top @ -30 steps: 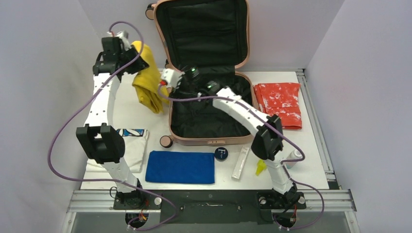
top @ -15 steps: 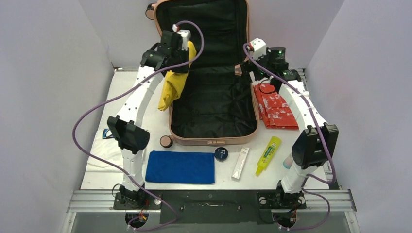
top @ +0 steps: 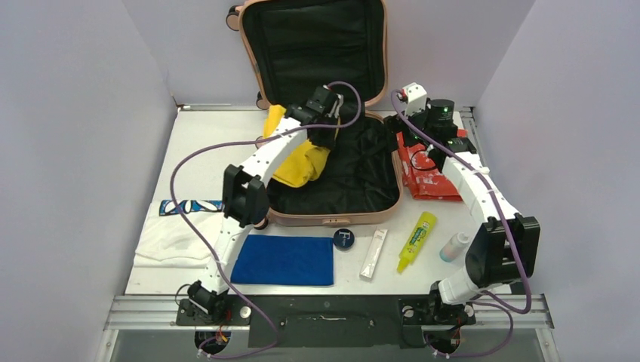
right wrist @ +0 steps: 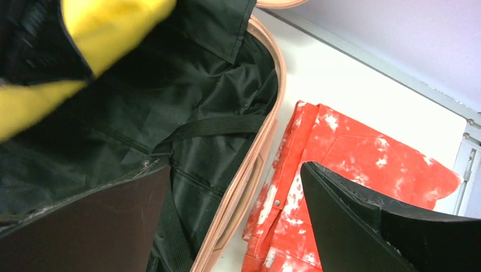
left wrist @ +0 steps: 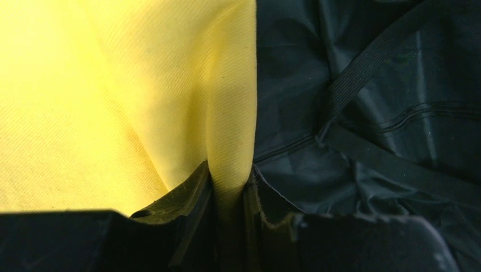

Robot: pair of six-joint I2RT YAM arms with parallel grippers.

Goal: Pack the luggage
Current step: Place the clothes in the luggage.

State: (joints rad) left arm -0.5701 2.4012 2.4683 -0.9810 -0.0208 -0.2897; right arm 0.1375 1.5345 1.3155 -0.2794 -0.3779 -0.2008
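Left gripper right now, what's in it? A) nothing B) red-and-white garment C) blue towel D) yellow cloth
D: in the wrist view the left gripper is pinched on a fold of the yellow cloth, with the black lining of the open luggage beside it.

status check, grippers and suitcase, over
Left gripper shut on yellow cloth, inside open suitcase. Right gripper open over its right rim, by red cloth. Yellow cloth drapes over left rim.

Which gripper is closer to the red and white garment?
Right. The right gripper hangs open over the edge of the red and white garment, by the luggage; the left gripper is over the luggage lining, shut on the yellow cloth.
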